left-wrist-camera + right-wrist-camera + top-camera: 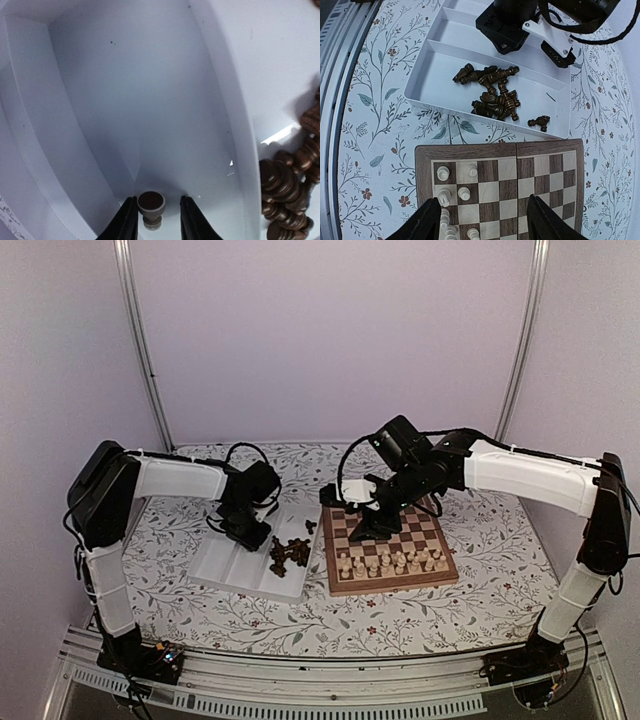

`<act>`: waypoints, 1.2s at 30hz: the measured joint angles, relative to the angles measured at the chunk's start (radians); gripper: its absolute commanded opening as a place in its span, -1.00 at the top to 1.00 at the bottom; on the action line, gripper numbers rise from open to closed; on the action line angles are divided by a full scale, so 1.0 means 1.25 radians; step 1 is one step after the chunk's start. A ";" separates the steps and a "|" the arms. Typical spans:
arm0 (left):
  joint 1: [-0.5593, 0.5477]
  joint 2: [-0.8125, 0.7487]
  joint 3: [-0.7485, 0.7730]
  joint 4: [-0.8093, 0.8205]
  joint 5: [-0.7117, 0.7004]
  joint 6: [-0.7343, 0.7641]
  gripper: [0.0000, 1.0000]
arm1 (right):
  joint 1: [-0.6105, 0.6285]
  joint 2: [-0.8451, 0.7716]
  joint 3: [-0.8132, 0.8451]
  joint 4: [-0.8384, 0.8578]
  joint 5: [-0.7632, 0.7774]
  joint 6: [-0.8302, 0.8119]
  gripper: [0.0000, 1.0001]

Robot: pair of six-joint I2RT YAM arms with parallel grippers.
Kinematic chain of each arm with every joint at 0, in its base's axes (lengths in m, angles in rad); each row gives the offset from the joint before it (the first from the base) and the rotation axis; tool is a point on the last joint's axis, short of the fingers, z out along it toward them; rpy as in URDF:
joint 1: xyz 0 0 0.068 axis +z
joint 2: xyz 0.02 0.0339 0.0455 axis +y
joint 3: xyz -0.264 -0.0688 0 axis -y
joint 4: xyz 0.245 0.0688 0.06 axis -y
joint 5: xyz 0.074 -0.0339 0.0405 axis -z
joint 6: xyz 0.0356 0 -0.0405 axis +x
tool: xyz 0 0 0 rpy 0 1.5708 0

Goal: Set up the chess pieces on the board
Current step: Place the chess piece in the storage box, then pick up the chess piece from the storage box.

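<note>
— Which step are you on?

— Fetching the last cream pawn, I'd say. The other cream pieces already stand on the board. The dark pieces lie heaped in the tray, in the compartment to the right of my left claw, past the dividing wall.

— Is that claw holding anything?

— No. It is down in the other compartment with its fingers slightly spread, and one cream pawn stands base up between them. One finger is right beside the pawn's base, perhaps touching it. The other stands off with a clear gap, so the claw pinches nothing.

— What does the next move call for?

— As I judge it, I should close squarely on the base without tipping it. The pawn is small and rounded, so it could squirt out. Then I would lift it clear of the tray wall and carry it to the board, off to this claw's right across the tabletop.

— And your other claw?

— My right claw hangs above the board, spread wide and empty. The cream pieces are beneath it, near one finger, and the tray lies beyond its fingertips.
</note>
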 measured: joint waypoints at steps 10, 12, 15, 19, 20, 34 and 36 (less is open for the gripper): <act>-0.004 -0.029 -0.044 0.003 -0.008 -0.055 0.56 | 0.002 0.006 0.000 0.000 -0.005 0.002 -0.22; -0.004 -0.029 -0.044 0.003 -0.003 -0.059 0.61 | 0.003 0.010 0.000 0.000 -0.005 0.002 -0.22; -0.004 -0.029 -0.045 0.003 0.003 -0.063 0.68 | 0.005 0.011 0.000 0.000 -0.004 0.002 -0.22; -0.004 -0.029 -0.047 0.005 0.006 -0.069 0.76 | 0.009 0.011 0.000 0.000 -0.005 0.002 -0.21; -0.004 -0.030 -0.047 0.004 0.006 -0.069 0.77 | 0.009 0.011 0.000 0.000 -0.005 0.002 -0.22; -0.002 -0.086 -0.040 -0.093 0.193 0.012 0.81 | 0.015 0.027 0.034 -0.003 -0.020 -0.032 -0.21; -0.002 -0.101 -0.022 -0.105 0.234 0.020 0.80 | 0.023 0.042 0.055 -0.002 -0.019 -0.044 -0.21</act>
